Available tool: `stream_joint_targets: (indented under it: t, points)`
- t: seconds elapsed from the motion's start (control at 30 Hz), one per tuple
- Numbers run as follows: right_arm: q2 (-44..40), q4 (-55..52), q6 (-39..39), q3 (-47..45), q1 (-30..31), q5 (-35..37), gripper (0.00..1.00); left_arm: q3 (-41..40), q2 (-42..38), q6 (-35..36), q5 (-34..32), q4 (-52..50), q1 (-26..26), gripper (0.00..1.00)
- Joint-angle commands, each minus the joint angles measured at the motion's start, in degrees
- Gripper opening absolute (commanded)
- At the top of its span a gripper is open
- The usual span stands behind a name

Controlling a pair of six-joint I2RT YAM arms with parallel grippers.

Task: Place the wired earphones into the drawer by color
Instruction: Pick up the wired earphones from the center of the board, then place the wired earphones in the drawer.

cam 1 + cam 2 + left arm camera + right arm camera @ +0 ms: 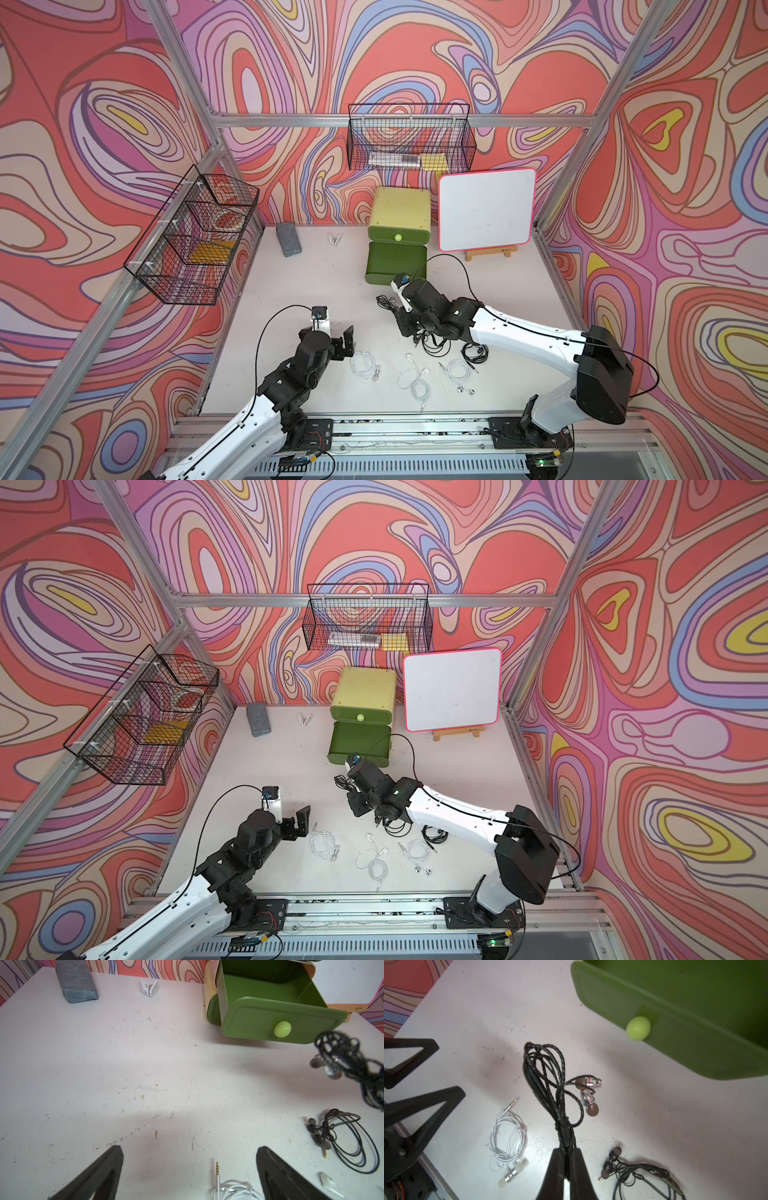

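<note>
Fingers (557, 1167) of the right gripper (566, 1150) are pressed together, pinching the black braided earphones (544, 1076) at the bound neck of the coil. Coil loops and both clear-shelled earbuds extend past the fingertips and hang clear of the table (488, 1022). In both top views, taking 12 o'clock as the back wall, the black braided earphones (385, 301) sit just at 6 o'clock of the pulled-out drawer (395, 264), outside its front panel. That drawer is the one below the closed top drawer of the yellow-green cabinet (401, 203). Its round knob (638, 1028) lies near the coil.

Left gripper (189, 1148) fingers (276, 1169) are spread wide and hold nothing. One white earphone set (363, 365) lies on the table just at 4 o'clock of this gripper; its plug shows between the fingers in the left wrist view. A second white set (415, 380) and a third white set (459, 370) lie in a row toward 3 o'clock. A first black set (434, 347) and a second black set (476, 353) lie at 4 o'clock of the right gripper, partly under its arm
</note>
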Motion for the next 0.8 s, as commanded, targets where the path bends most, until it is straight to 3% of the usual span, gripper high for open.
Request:
stream_joint_targets:
  t: [0.0,0.23,0.77]
  points:
    - [-0.89,-0.59,-3.51,3.18,0.27,5.29,0.0,2.5,-1.02,1.82,1.19,-4.14,-0.08,0.99]
    - [4.88,-0.98,-7.91,12.19,-0.91,8.94,0.0,1.6,-2.6,2.74,0.97,-4.6,-0.04,0.99]
    - [22.34,-2.0,-10.89,29.25,-6.48,6.41,0.0,0.31,-7.61,2.13,1.69,-5.9,-0.04,0.99]
